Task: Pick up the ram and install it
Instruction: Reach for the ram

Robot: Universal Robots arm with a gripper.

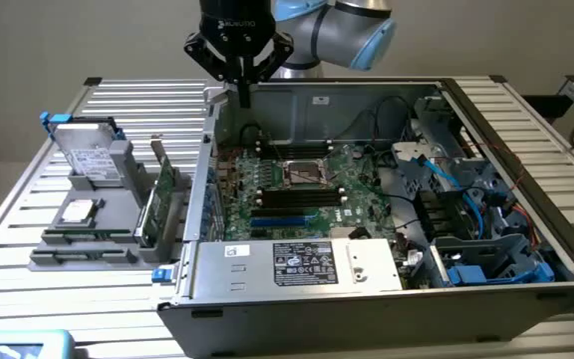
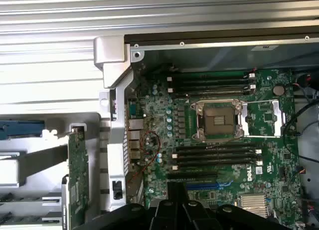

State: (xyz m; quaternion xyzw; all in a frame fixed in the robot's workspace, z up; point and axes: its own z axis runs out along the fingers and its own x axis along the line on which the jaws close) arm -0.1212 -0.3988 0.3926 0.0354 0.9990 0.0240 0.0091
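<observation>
Gripper (image 1: 243, 96) hung closed above the rear corner of the open computer case (image 1: 367, 321), toward the exterior view's left, its fingers pressed together and holding nothing. The ram (image 1: 146, 218) sat well apart from it, outside the case on the exterior view's left, leaning on edge in a gray holder rack (image 1: 87, 256) on the slatted metal table (image 1: 18, 292). A taller green card (image 1: 168, 185) stood just beside the ram in the same rack, and a hard drive (image 1: 93, 160) stood at the rack's far end. Inside the case, the motherboard (image 1: 267, 187) showed black slots (image 1: 297, 197) and blue slots (image 1: 285, 219) near the processor socket (image 1: 302, 173).
</observation>
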